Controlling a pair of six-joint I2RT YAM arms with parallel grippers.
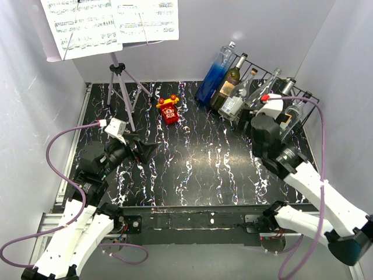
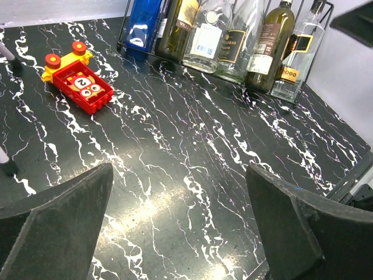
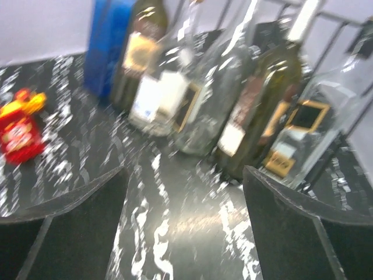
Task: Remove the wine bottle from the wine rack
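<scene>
- The wide black thin-wire wine rack point(image 1: 307, 95) stands at about 2 o'clock on the black, white-veined worktop point(image 1: 198, 157), close to the back right corner.
- A row of six glass bottles point(image 2: 233, 41) leans in it, running from a tall blue bottle point(image 1: 213, 74) at the left end to a clear one at the right. None is out, so the main step is not yet done.
- The right hand point(image 3: 183, 192) hovers just in front of the rack's right half. Its fingers are spread wide with nothing between them, and it appears to touch no bottle.
- A dark olive-green bottle with a pale cap point(image 3: 265, 111) sits at 1 o'clock of that gap. Which bottle is meant cannot be told.
- The left hand point(image 2: 178, 181) rests at about 9 o'clock, well apart from the rack, its fingers also apart and empty.
- What is left, judging from this: closing on one bottle, gripping it, and lifting it clear of the rods.
</scene>
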